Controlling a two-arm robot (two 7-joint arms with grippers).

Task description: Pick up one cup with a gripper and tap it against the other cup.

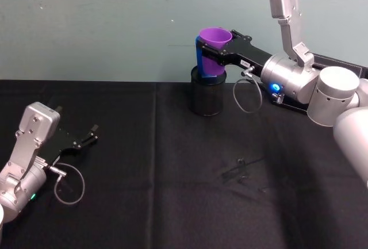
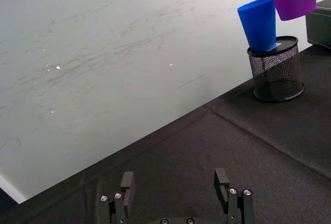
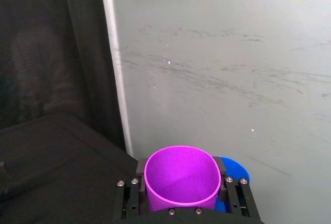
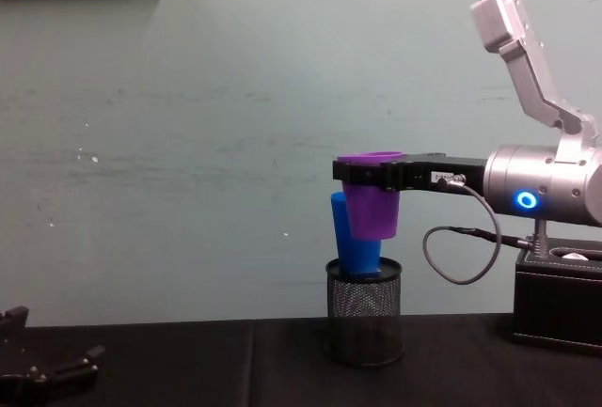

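Reaching across the far side of the black table (image 1: 172,203), the right gripper (image 4: 372,174) pinched the purple cup (image 4: 374,214) just under its rim, one finger on each side, and held it upright in the air. It hung close against the blue cup (image 4: 350,238), which stood on top of a black mesh holder (image 4: 364,311); whether the two touched I couldn't tell. The left gripper (image 1: 91,134) lay low at the near left, fingers spread.

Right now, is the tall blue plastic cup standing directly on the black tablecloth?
No, the blue cup sits on top of the black mesh cylinder.
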